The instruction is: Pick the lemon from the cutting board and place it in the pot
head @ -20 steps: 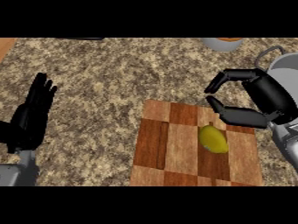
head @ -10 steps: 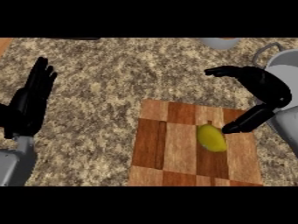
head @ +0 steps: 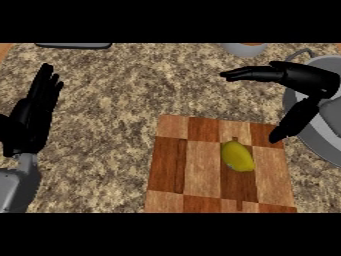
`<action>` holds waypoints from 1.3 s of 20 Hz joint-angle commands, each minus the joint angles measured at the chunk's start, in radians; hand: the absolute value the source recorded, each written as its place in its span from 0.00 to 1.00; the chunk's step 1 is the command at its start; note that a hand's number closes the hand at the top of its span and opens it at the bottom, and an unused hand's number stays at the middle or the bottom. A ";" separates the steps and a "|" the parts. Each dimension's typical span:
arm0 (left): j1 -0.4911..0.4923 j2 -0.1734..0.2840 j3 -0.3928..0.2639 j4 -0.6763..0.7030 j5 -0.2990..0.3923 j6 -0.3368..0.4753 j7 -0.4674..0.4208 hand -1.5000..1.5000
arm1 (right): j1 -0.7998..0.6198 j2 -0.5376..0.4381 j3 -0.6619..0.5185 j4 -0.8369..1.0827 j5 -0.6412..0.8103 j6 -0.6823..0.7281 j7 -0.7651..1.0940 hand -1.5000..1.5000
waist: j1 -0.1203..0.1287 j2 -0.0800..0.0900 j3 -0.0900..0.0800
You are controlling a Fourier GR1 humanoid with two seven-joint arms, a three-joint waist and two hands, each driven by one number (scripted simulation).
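Yellow lemon (head: 237,155) lies on the wooden cutting board (head: 191,170), right of centre. The right hand (head: 302,85) hovers above the board's far right corner, fingers spread wide, holding nothing, beside the grey pot (head: 334,150). The left hand (head: 33,112) rests open at the left.
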 commanded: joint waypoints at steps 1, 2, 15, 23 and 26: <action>0.007 -0.029 -0.026 0.001 -0.025 0.019 -0.005 0.50 | -0.106 -0.040 0.110 -0.036 0.128 0.137 -0.061 0.00 | -0.008 -0.004 -0.001; 0.015 -0.007 -0.008 -0.018 -0.008 0.009 0.026 0.50 | -0.073 -0.032 0.141 -0.046 0.168 0.104 -0.092 0.00 | -0.014 -0.006 0.000; 0.023 0.007 0.051 -0.057 -0.016 -0.001 0.073 0.50 | -0.007 0.008 0.286 -0.102 0.367 0.053 -0.050 0.00 | -0.039 -0.009 -0.001; 0.052 -0.009 0.066 -0.079 -0.037 -0.035 0.054 0.50 | 0.051 0.005 0.260 -0.109 0.498 0.012 -0.046 0.00 | -0.042 -0.010 -0.001; 0.035 -0.033 0.078 -0.060 -0.050 -0.027 0.051 0.50 | 0.043 0.090 0.227 -0.101 0.549 0.020 0.038 0.00 | -0.043 -0.010 -0.001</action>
